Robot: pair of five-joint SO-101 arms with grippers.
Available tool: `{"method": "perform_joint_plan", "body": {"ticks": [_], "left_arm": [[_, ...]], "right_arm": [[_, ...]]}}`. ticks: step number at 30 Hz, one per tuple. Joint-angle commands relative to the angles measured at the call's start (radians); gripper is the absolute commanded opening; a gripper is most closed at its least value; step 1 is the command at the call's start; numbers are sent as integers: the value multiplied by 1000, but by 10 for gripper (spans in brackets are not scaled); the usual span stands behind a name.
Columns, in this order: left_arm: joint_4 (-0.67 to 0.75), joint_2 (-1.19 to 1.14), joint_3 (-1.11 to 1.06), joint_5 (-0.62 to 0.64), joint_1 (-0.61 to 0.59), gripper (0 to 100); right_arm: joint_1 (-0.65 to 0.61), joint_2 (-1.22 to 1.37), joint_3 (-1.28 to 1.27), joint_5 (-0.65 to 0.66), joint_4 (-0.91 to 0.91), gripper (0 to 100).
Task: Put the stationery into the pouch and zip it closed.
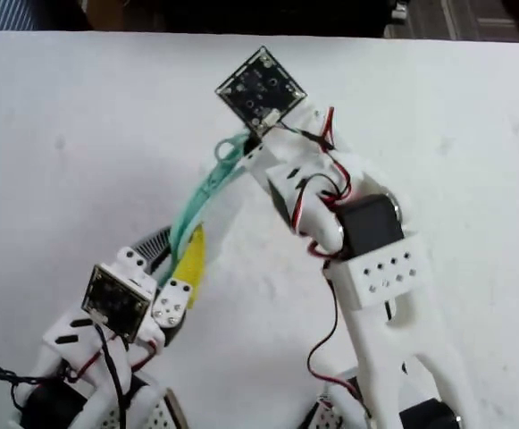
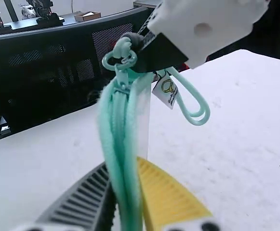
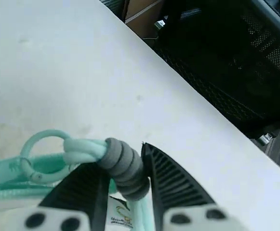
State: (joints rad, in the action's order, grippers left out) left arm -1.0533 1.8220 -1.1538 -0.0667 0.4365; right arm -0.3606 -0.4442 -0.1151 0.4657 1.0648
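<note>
Your left gripper has its jaws closed on one end of the mint-green pouch. The pouch is held edge-up between the two arms, over the middle of the desk and a little toward its left edge. Your right gripper has its jaws clamped on the grey ribbed zipper pull at the pouch's other end, nearer the far edge, and a mint cord loop dangles beside it.
</note>
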Motion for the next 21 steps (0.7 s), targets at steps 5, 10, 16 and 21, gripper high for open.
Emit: {"method": "perform_joint_plan", "body": {"ticks": [5,10,16,21], "left_arm": [[-72,10,112,-9,-2,21],[-68,10,109,-9,-2,21],[-2,10,49,-9,-2,23],[54,10,29,0,-1,68]], "right_arm": [[189,142,12,-14,-88,18],[251,182,12,-17,-117,18],[153,54,6,-14,25,18],[-1,-104,6,-14,133,18]]}}
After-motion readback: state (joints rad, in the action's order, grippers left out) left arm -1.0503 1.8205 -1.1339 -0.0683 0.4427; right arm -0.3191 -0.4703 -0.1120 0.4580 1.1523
